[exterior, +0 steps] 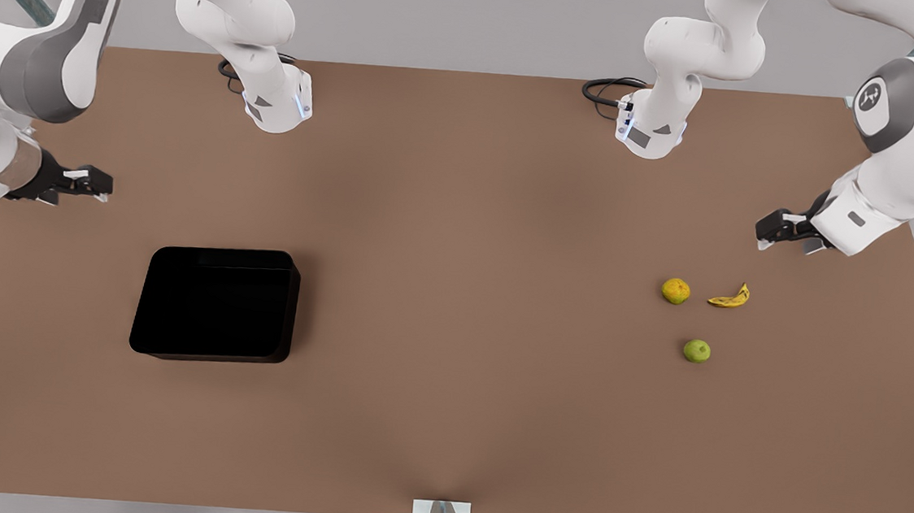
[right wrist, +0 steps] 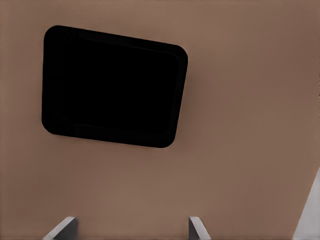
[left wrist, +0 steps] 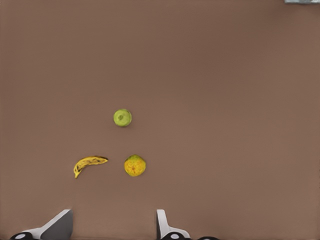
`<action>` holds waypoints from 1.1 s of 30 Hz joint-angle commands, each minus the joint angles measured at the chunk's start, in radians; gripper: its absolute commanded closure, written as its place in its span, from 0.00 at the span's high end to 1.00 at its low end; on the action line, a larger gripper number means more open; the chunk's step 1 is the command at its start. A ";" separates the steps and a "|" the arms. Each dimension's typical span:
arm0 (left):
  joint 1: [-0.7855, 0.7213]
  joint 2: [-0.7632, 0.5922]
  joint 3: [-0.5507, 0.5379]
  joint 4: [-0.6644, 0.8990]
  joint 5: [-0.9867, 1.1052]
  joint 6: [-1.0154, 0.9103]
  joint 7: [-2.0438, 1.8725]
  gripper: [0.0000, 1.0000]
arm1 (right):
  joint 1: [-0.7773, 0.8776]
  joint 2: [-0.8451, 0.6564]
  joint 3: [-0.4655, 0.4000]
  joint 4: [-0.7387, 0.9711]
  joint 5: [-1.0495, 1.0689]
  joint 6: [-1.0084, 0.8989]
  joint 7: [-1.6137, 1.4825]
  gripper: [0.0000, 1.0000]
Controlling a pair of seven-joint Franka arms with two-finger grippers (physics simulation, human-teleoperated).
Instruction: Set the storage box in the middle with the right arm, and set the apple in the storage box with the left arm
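Brown desk (exterior: 444, 419) carries the storage box (exterior: 215, 303) toward the front view's left, long axis running left-right, open side up, while the right gripper (exterior: 92, 183) hovers beyond it, jaws apart, empty. Left gripper (exterior: 777, 230) waits with jaws apart near the banana (exterior: 730, 298), the blotchy orange fruit (exterior: 675, 291) and the apple (exterior: 697, 350). Best grip one box wall squarely, then move it to centre without tilting.

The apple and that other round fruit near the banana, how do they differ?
The apple is plain yellow-green; the other round fruit is orange-yellow with darker blotches. The apple lies apart, nearer the front view's bottom edge, while the blotched fruit lies beside the banana, not touching it. They look about the same size. Both rest untouched on the brown table, far from the storage box.
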 commanded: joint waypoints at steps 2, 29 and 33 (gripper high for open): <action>-0.014 0.003 0.002 -0.001 -0.002 0.003 -0.001 1.00 | 0.004 0.001 0.000 -0.002 0.000 0.000 0.000 1.00; 0.111 0.630 0.174 -0.234 -1.339 0.285 -0.827 1.00 | -0.118 0.365 -0.008 -0.522 0.000 0.890 0.000 1.00; 0.127 0.629 0.183 -0.300 -1.338 0.279 -0.723 1.00 | -0.118 0.365 -0.008 -0.520 0.000 0.881 0.000 0.59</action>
